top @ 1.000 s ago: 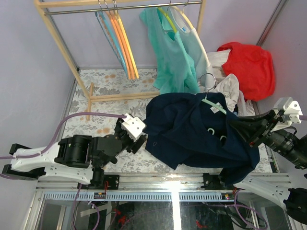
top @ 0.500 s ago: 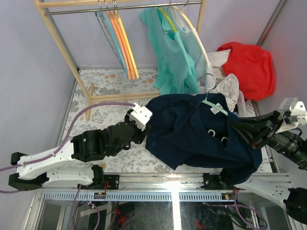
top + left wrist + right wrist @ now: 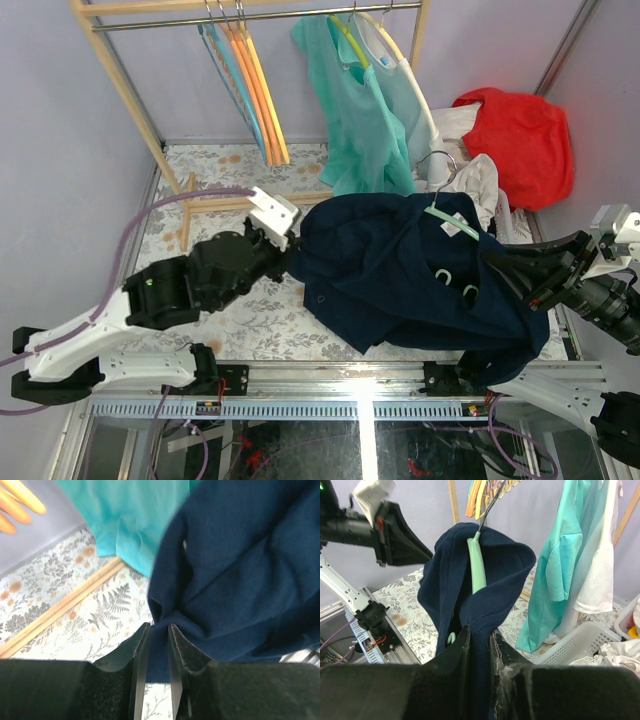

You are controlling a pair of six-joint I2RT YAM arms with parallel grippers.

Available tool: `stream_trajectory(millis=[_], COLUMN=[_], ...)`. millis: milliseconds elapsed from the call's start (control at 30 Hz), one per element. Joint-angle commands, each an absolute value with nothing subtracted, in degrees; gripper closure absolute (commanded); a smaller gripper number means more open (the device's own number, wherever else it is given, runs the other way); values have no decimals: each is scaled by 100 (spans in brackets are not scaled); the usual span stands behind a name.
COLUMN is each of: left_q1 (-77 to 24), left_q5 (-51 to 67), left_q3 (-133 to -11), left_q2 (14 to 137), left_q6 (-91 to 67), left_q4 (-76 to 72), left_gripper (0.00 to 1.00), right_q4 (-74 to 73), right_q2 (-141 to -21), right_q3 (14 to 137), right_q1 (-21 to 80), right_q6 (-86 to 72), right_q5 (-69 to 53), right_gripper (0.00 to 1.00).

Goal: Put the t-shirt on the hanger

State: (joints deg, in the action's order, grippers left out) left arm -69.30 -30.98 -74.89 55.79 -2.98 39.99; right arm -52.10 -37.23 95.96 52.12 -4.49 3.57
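Note:
The navy t-shirt (image 3: 400,270) hangs stretched between my two grippers above the table. My left gripper (image 3: 290,262) is shut on the shirt's left edge; in the left wrist view (image 3: 157,630) a fold of navy cloth (image 3: 235,575) sits pinched between the jaws. My right gripper (image 3: 510,272) is shut on the shirt's right side; in the right wrist view (image 3: 479,632) it clamps navy cloth (image 3: 495,580). The mint-green hanger (image 3: 447,222) lies inside the shirt, its silver hook poking out at the top. Its green arm (image 3: 478,567) shows inside the neck opening.
A wooden rack (image 3: 130,90) at the back holds orange hangers (image 3: 260,90) and a teal-green shirt (image 3: 360,120). A red garment (image 3: 520,135) and white cloth lie at the right in a white basket (image 3: 580,640). The table has a floral cover (image 3: 220,300).
My left arm has moved the short way to the shirt's left edge and closed on it. The right gripper keeps its hold and has barely moved.

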Motion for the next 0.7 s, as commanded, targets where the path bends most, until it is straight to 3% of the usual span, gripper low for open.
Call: stream_trajectory(millis=[0,233,467,667], left_q1=[-6899,-6899,-6899,-6898], left_q5=[-3380,-3558,-2860,-2351], left_q3=[-8306,-8922,-8823,-7972], left_q2=[5392,5317,5730,5543], left_q6=[-419,-468,-808,-914], left_q4=[4164,4610,5284,4775], left_gripper=[81,80,56,35], right_q4=[-4529,-4567,-4531,-4475], right_q2=[-3781,-3864,-3924,-3934], right_q3=[9884,10038,10094,10031], right_q1=[5219,5215,5217,5215], right_q6=[-447,-396,-391,-432], right_q5=[413,425,391,315], right_gripper=[100,100,100,100])
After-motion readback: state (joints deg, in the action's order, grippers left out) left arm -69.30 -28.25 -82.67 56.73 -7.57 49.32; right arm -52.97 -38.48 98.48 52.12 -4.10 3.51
